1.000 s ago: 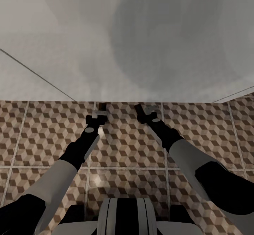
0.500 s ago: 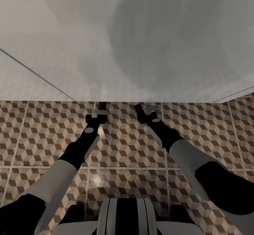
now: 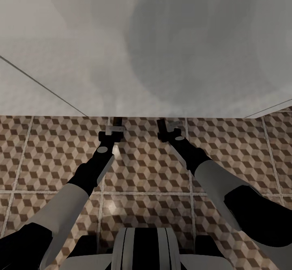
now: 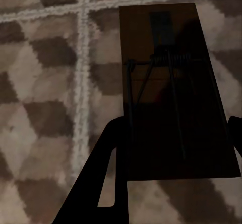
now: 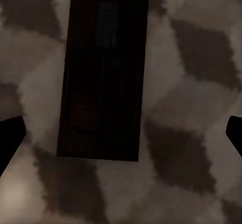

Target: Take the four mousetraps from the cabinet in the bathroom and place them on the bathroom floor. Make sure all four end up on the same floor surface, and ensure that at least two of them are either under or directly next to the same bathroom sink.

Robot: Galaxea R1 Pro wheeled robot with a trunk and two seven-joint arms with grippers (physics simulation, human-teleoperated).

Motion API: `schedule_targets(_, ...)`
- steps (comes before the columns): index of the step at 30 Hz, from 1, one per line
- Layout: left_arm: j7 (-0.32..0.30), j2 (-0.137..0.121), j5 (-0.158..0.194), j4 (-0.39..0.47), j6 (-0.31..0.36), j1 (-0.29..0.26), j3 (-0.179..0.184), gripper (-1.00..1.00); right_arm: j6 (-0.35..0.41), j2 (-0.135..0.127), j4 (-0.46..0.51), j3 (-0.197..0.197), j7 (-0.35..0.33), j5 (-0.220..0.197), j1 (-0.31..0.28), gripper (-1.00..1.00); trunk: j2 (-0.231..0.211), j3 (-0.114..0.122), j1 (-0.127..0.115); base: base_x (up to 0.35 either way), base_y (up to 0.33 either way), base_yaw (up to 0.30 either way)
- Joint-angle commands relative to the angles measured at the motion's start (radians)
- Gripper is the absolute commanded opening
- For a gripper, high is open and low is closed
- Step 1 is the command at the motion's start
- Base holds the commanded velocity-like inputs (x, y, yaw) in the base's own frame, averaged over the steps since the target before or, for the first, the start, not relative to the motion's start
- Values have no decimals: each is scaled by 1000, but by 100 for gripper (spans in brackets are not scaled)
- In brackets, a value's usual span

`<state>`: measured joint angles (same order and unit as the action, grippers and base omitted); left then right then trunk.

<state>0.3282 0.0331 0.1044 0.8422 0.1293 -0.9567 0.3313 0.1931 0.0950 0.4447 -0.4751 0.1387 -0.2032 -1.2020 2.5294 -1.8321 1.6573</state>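
My left gripper [image 3: 117,124] reaches low over the bathroom floor [image 3: 52,148], at the lower edge of a wide white body. In the left wrist view it [image 4: 177,128] is shut on a brown mousetrap [image 4: 171,82] with a dark wire spring, its fingers [image 4: 108,153] against the board's long sides. The board's far end [image 3: 117,120] pokes out ahead of the gripper. My right gripper [image 3: 162,124] is beside it. In the right wrist view it [image 5: 123,128] stands open, its fingers far apart, over a second mousetrap [image 5: 103,72] lying flat on the tiles [image 5: 191,82]. The cabinet is out of view.
A broad white-grey body [image 3: 146,46] spans the upper half of the head view. I cannot tell whether it is the sink's vanity. Patterned tiles with pale grout lines [image 3: 101,193] run under both arms towards the robot's base [image 3: 144,245].
The dark tip at my right gripper has straightened and shifted slightly right. The left arm and its mousetrap have not moved.
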Motion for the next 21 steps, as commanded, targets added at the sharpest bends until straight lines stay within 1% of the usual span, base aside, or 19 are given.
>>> schedule_targets(1,9,-1,9,1,4,-1,5,-100,5,-1,2,-8,9,-10,-1,100,0,0,0,0,0,0)
schedule_targets(21,9,-1,9,2,-5,-1,3,-100,5,-1,0,-10,9,-10,-1,100,0,0,0,0,0,0)
